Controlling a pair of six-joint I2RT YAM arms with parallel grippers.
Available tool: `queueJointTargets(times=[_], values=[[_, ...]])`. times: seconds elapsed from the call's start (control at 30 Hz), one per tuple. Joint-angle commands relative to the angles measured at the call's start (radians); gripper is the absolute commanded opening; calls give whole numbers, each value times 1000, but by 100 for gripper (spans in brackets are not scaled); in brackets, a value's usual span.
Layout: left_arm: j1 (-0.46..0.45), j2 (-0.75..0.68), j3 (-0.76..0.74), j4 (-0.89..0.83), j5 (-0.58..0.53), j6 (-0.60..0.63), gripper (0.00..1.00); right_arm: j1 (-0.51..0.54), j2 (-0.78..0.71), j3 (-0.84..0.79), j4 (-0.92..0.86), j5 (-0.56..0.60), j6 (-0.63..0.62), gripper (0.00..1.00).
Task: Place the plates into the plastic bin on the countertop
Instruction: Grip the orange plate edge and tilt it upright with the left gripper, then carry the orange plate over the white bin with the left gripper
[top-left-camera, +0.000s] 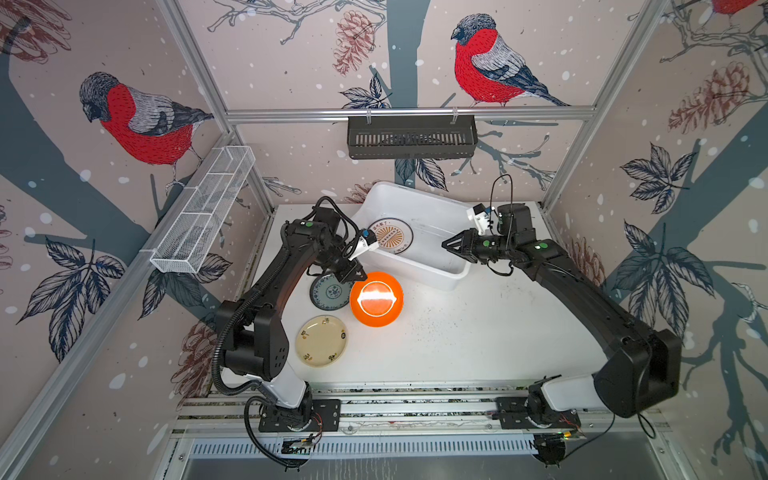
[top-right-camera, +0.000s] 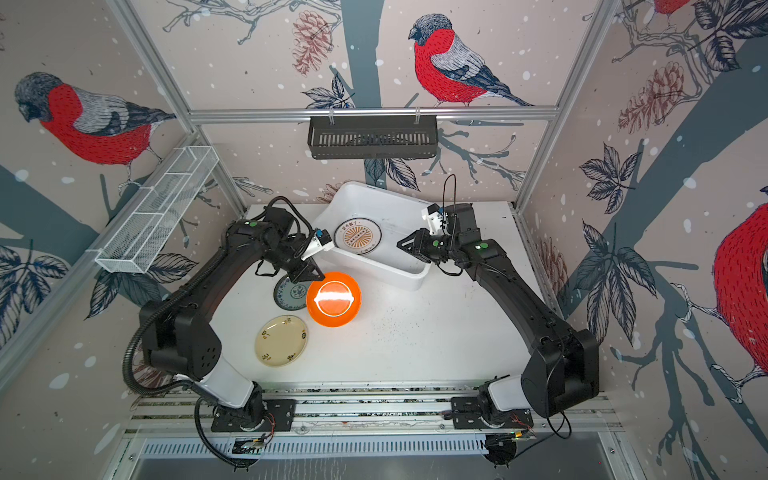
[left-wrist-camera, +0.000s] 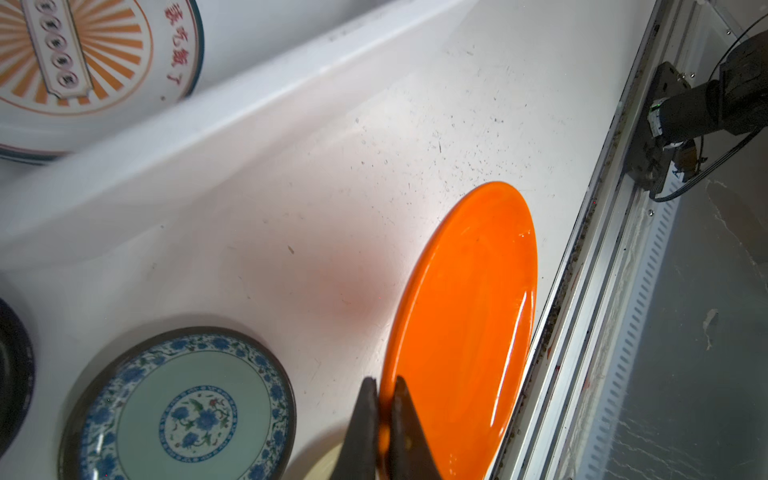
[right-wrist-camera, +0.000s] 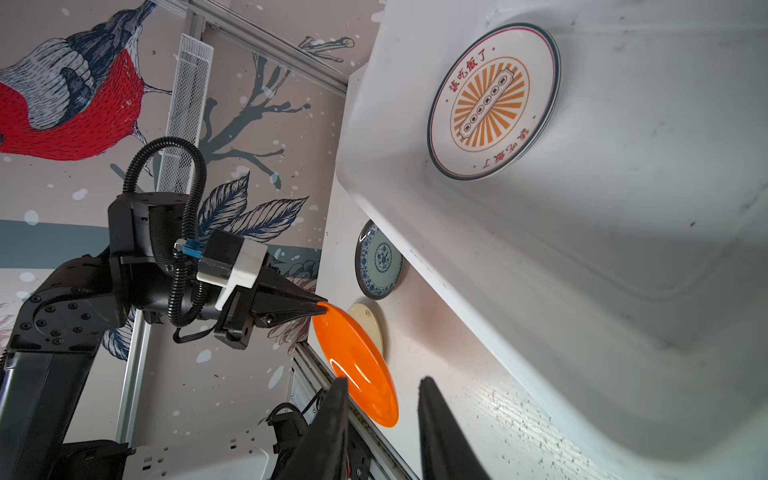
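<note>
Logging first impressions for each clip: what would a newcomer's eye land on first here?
The orange plate, pinched by its rim in the left gripper and held tilted above the countertop, in front of the plastic bin. Next, the orange-sunburst plate lying inside that bin, the open right gripper hovering over its right end.

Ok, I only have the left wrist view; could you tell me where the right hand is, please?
Observer: The right hand hovers over the plastic bin's right end, open and empty.
Operator: Thanks. Is my orange plate off the countertop?
Observer: Yes; the right wrist view shows the orange plate tilted in the air, the left hand pinching its rim.
Operator: And the cream sliver beside the left hand?
Observer: A whole cream plate, flat on the countertop.
</note>
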Motion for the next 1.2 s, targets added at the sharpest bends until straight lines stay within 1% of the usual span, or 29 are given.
queueJointTargets(times=[0.0,0.13,0.27,0.37,0.5,0.6,0.87,1.03,1.17], values=[[2,27,98,-80,53,-13,0,-4,-4,22,-28,-16,-19,31],[2,81,250,-135,89,-39,0,-5,-11,45,-54,-15,-27,31],[3,146,404,-157,130,-95,0,-12,-25,60,-78,-8,-35,31],[1,214,525,-128,141,-173,0,-24,-41,64,-93,-4,-34,31],[-2,343,712,-92,159,-275,0,-35,-74,66,-122,11,-34,31],[-8,419,798,-23,146,-354,0,-40,-106,63,-137,28,-22,31],[-57,508,802,271,63,-564,0,-46,-194,26,-157,74,32,31],[-101,551,768,406,22,-633,0,-46,-228,-5,-164,103,69,31],[-141,600,753,495,-37,-698,0,-46,-253,-17,-177,131,98,31]])
